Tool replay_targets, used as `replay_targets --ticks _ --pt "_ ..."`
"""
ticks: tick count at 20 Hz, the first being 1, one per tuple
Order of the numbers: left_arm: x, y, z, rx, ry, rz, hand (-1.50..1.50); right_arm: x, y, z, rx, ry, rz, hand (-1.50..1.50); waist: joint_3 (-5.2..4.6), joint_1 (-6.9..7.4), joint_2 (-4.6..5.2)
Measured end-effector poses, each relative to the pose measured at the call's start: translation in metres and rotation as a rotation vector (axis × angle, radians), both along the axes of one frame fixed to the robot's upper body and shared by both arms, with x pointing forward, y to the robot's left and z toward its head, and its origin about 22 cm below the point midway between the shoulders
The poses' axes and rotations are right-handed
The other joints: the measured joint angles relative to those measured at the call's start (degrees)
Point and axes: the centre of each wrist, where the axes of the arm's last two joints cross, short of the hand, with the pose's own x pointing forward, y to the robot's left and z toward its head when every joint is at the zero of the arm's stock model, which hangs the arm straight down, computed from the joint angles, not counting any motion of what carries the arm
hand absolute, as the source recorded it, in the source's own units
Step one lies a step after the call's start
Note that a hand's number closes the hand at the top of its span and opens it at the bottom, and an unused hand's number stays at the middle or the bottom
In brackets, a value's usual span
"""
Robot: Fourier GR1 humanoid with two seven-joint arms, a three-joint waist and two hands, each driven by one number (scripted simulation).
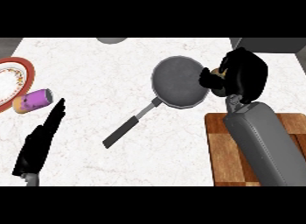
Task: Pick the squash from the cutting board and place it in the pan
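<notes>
While right hand (244,75) curls round squash (215,71) at pan (176,82) rim — left hand (42,141) open — letting go now might roll it onto counter (110,61).

Squash (215,71) mostly hidden in right hand (245,74), plate (28,72) cut off at left, forearm (265,144) covering cutting board (220,151)

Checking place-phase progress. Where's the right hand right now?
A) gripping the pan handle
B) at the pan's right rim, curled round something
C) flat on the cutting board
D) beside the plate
B: the right hand sits at the right rim of the pan, its fingers curled round a tan thing that looks like the squash, well above the cutting board.
</notes>
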Motion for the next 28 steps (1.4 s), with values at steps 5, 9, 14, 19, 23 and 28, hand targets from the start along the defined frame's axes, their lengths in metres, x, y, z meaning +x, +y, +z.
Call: replay_targets --ticks 5,9,14,19,23,28 --pt "0.0 -0.004 0.001 0.006 -0.009 -0.005 0.0 0.04 0.008 -0.013 0.11 0.017 0.009 1.5 0.04 0.55 0.24" --pt "0.0 -0.005 0.001 0.006 -0.015 -0.015 0.0 0.065 0.009 -0.033 0.142 0.071 0.005 1.5 0.05 1.37 0.59" --pt "0.004 -0.011 0.002 0.007 -0.022 -0.035 0.0 0.078 0.008 -0.063 0.128 0.185 0.032 1.5 0.07 2.21 1.04" --pt "0.005 -0.017 0.003 0.005 -0.029 -0.049 0.0 0.079 0.015 -0.075 0.38 0.243 0.011 -1.5 0.17 2.93 1.55" --pt "0.006 -0.016 0.003 0.008 -0.031 -0.054 0.0 0.081 0.014 -0.08 0.565 0.208 -0.008 -1.5 0.22 3.4 1.75" --pt "0.009 -0.014 0.002 0.009 -0.036 -0.058 0.0 0.08 0.01 -0.083 0.637 0.002 -0.012 -1.5 0.23 3.78 1.89"
